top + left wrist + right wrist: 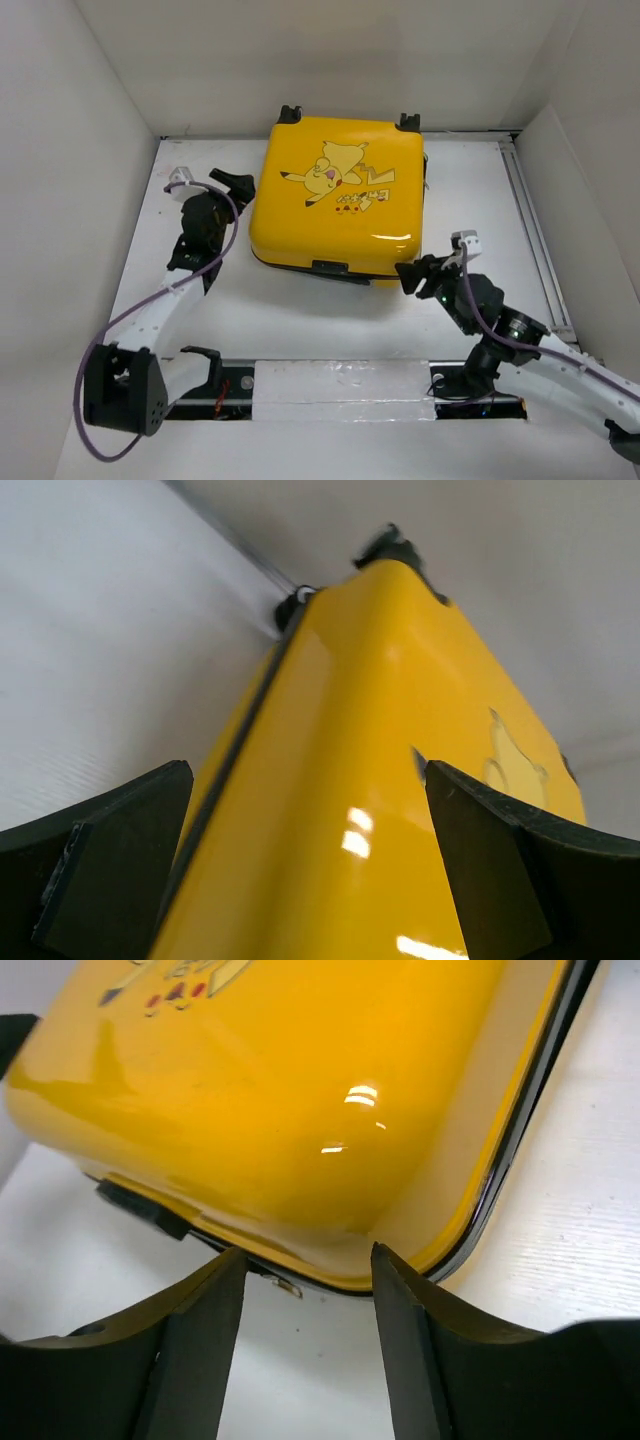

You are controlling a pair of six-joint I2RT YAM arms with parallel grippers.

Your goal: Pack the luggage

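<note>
Top external view, nearest first: the right fingers [412, 274] sit well above the tabletop [300, 325], just off the near right corner of the luggage [340, 200]. They are spread apart and hold nothing. The right wrist view explains the spot. The rounded yellow corner and its black zipper band [500, 1170] lie straight ahead between the two fingers [200, 1330], so this arm seems placed to work along the seam, or to steady that corner. A small metal piece, perhaps the zip pull, shows at the seam there, but it is too small to be sure.

Further back, the left fingers [235, 184] are at the case's left edge, about midway along it. They too are wide open and empty, and in the left wrist view the shell's edge runs up between them [110, 870]. One arm on each side reads as bracing the case so it does not slide.

The luggage lies flat in the middle of the tabletop, printed lid up, with its wheels [290, 115] at the far edge. I cannot tell whether the zip is run round.
</note>
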